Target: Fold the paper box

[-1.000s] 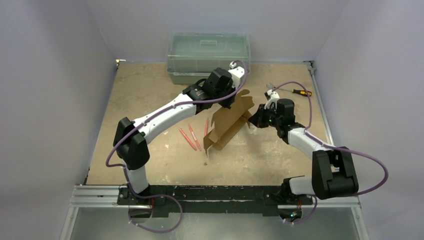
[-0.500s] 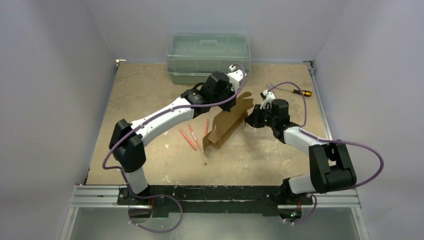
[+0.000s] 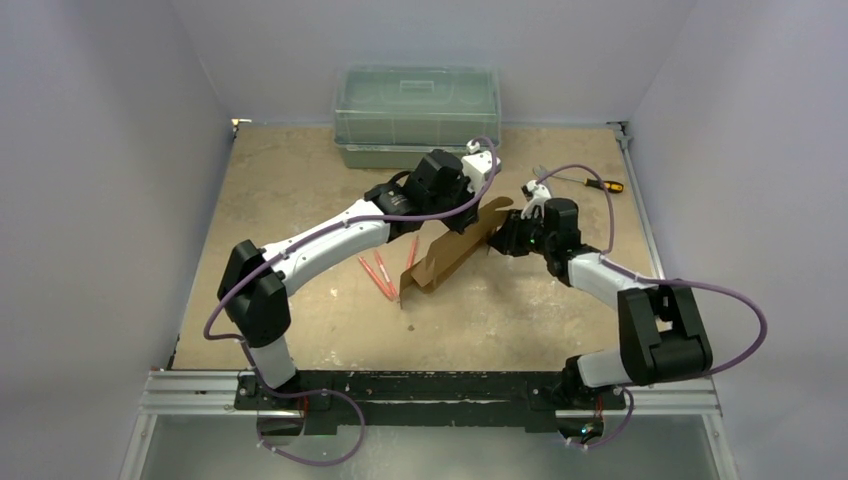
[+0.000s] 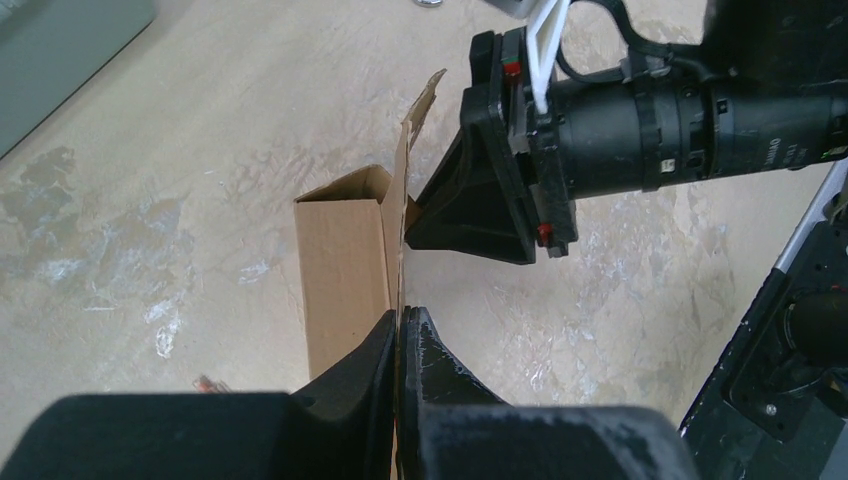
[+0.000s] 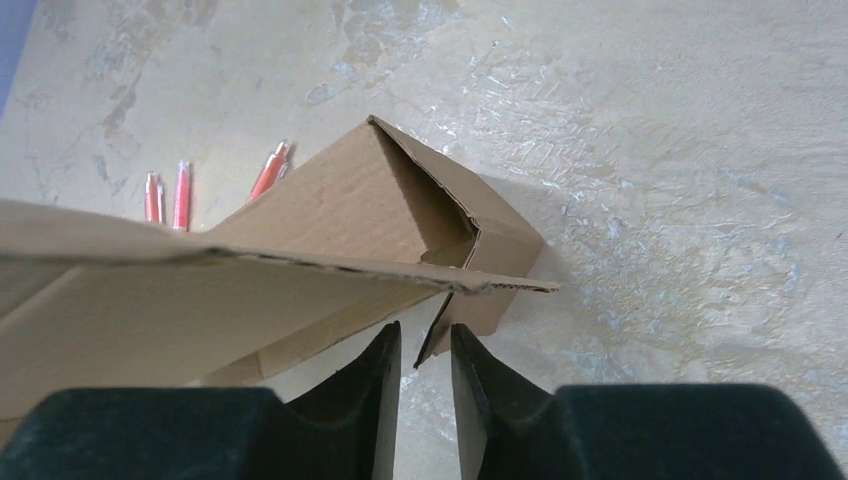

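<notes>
This is a robotics lab test cell: a cabled left arm (image 3: 320,238) and right arm (image 3: 603,277) are bolted to a metal rail (image 3: 200,392) at the near edge of a worn tan table (image 3: 290,180). Plain pale walls (image 3: 110,150) box it in, and a screwdriver (image 3: 601,185) lies at the far right.

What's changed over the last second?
The right pincer stayed by the paper box and its jaws stand parted around a flap edge. The box closed up narrower, near end shifting left. The left pincer stays clamped on it; red pens, green bin and screwdriver unmoved.

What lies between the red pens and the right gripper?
The paper box, seen in the top view, between the red pens and the right gripper.
</notes>
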`<state>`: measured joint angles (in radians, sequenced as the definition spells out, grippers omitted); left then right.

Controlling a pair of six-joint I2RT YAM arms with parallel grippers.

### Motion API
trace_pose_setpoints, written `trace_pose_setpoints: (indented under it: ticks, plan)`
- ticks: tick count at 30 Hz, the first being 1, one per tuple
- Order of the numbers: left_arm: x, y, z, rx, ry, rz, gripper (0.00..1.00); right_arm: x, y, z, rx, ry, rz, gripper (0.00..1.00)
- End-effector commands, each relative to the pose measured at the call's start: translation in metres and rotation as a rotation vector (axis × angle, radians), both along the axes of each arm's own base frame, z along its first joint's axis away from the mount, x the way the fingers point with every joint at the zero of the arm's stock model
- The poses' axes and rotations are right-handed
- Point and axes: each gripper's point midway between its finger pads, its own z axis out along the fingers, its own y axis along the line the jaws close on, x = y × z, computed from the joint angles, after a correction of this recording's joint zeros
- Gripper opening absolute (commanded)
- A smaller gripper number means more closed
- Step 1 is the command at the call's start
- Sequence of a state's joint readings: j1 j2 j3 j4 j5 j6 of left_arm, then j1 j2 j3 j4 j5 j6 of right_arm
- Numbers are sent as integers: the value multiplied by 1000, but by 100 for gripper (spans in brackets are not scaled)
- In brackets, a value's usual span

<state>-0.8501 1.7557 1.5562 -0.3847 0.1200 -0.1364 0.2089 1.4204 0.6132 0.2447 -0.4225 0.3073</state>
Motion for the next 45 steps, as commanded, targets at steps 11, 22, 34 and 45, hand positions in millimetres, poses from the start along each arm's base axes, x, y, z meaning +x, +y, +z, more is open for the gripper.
trace_pose_setpoints:
  ticks: [11,22,34,45]
  plan:
    - [-1,4,-4,51,9,-7,0,0,-34,59,63,-130,80,48]
    - [-1,5,-1,51,5,-4,0,15,-53,98,-190,-444,350,69]
    - [0,4,-2,39,16,-3,0,-8,-34,92,-52,-641,488,94]
    - [-3,7,2,27,15,-1,0,-7,-44,59,401,-257,121,80]
